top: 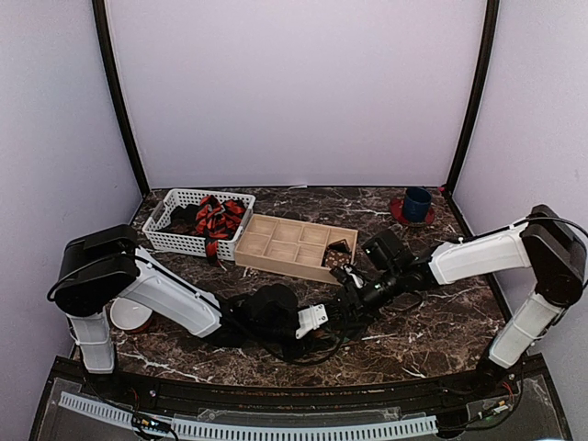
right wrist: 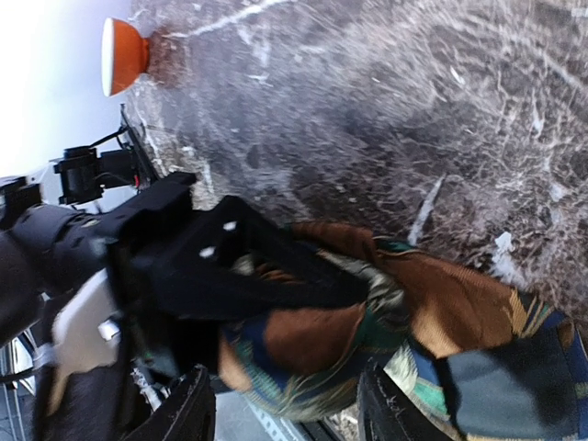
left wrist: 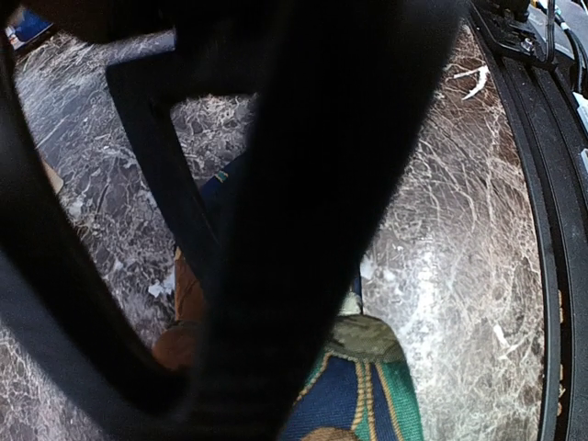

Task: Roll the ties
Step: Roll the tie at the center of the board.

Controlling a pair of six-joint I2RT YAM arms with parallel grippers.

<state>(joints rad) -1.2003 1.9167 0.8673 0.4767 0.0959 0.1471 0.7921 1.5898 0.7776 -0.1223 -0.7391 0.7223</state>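
Observation:
The brown-orange tie with green and blue patches [right wrist: 459,303] lies on the marble table, its near end wound into a roll [right wrist: 322,340]. My left gripper [top: 322,317] reaches in from the left, and its black fingers [right wrist: 266,266] are clamped on the roll with cloth wrapped around them. My right gripper [right wrist: 285,409] is open, with one fingertip on each side of the roll. In the left wrist view a dark blurred finger [left wrist: 294,230] hides most of the scene, and the tie [left wrist: 377,390] shows below it. In the top view the grippers hide the tie.
A white basket [top: 175,241] at the back left holds red-and-black striped ties [top: 218,219]. A wooden compartment tray [top: 285,246] holds a brown dotted roll [top: 338,258]. A blue cup on a red saucer [top: 416,204] stands at the back right. A white bowl [top: 129,315] is by the left base.

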